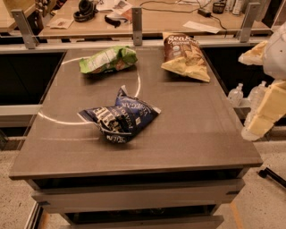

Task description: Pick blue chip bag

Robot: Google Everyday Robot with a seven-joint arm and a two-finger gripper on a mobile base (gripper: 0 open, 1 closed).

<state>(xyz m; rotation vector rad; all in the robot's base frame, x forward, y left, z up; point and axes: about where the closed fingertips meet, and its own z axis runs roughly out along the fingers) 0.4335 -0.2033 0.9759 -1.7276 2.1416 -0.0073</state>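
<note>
The blue chip bag (119, 117) is crumpled, dark navy foil with white lettering. It lies on the grey table top (192, 120), left of centre and towards the front. My gripper (262, 117) shows as cream-coloured parts at the right edge of the view. It hangs off the table's right side, well to the right of the bag and apart from it. Nothing is in it.
A light green bag (108, 59) lies at the back left of the table. A brown-and-yellow bag (184, 56) lies at the back right. A desk with headphones (86, 9) and papers stands behind a rail. Clear bottles (236, 95) stand on a ledge at the right.
</note>
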